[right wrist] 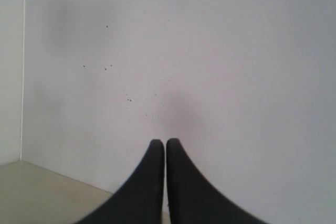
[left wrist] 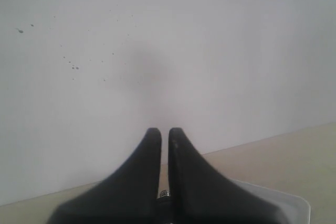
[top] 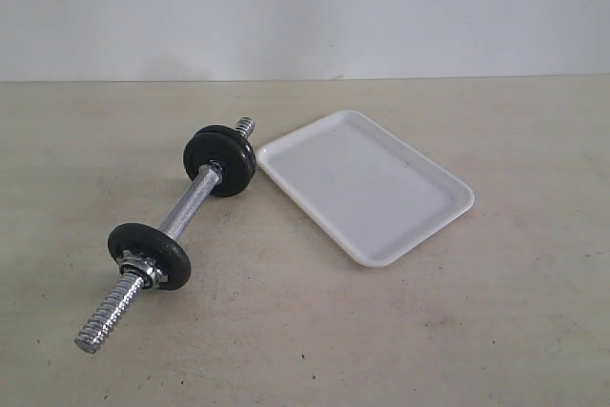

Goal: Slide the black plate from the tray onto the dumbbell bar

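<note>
The dumbbell bar (top: pixel 181 209) lies slanted on the table, chrome with threaded ends. A thick black plate (top: pixel 219 160) with a recessed ring sits on its far end, close to the white tray (top: pixel 419 226), which holds nothing. A thinner black disc (top: pixel 150 254) backed by a silver nut sits near the bar's near end. Neither arm shows in the exterior view. My left gripper (left wrist: pixel 164 130) is shut and empty, facing the wall, with a bit of the bar's thread (left wrist: pixel 165 194) low between its fingers. My right gripper (right wrist: pixel 165 141) is shut and empty too.
A white wall stands behind the beige table (top: pixel 477 331). In the left wrist view a corner of the tray (left wrist: pixel 286 203) shows low beside the fingers. The right wrist view takes in a wall corner (right wrist: pixel 23 77) and a strip of table.
</note>
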{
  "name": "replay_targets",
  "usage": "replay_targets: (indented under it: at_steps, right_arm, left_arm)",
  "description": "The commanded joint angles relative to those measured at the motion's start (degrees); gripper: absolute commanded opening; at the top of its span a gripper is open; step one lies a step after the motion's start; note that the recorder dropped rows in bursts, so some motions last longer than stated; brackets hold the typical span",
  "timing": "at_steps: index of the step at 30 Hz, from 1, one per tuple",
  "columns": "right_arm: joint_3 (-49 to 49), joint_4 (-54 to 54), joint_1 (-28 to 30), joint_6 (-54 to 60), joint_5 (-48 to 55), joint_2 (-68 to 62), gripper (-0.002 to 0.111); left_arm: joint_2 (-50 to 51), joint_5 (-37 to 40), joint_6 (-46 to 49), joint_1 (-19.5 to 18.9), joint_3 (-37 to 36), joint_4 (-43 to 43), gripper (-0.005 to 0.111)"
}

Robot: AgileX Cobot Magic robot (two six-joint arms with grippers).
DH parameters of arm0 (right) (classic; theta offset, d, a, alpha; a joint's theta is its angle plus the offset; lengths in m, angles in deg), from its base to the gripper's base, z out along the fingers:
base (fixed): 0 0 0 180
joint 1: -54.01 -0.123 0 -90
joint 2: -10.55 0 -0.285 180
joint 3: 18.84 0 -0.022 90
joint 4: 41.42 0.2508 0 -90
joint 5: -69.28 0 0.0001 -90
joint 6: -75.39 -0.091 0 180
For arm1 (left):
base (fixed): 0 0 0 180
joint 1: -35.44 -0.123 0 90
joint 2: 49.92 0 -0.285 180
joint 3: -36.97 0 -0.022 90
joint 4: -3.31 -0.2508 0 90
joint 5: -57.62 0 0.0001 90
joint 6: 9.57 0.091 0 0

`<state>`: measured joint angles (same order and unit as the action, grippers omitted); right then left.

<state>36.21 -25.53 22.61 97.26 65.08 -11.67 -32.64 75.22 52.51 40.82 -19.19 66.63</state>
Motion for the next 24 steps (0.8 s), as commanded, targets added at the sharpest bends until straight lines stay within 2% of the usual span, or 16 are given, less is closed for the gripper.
replay_targets:
  at_steps: [1,16,21,24]
  right_arm:
    - [0.04,0.26,-0.15,-0.36,-0.66,-0.08,0.000]
    - [0.04,0.35,-0.15,-0.37,-0.57,0.05,0.000]
    - [0.32,0.33,0.09,-0.99,5.98,1.87,0.000]
    - [1.50,0.33,3.65,-0.99,10.75,4.04,0.000]
  left_arm:
    - [-0.18,0.40,0.07,-0.13,-0.27,0.69,0.004]
    - [-0.18,0.40,0.07,-0.13,-0.27,0.69,0.004]
    - [-0.18,0.40,0.07,-0.13,-0.27,0.69,0.004]
    - [-0.18,0.40,0.07,-0.13,-0.27,0.69,0.004]
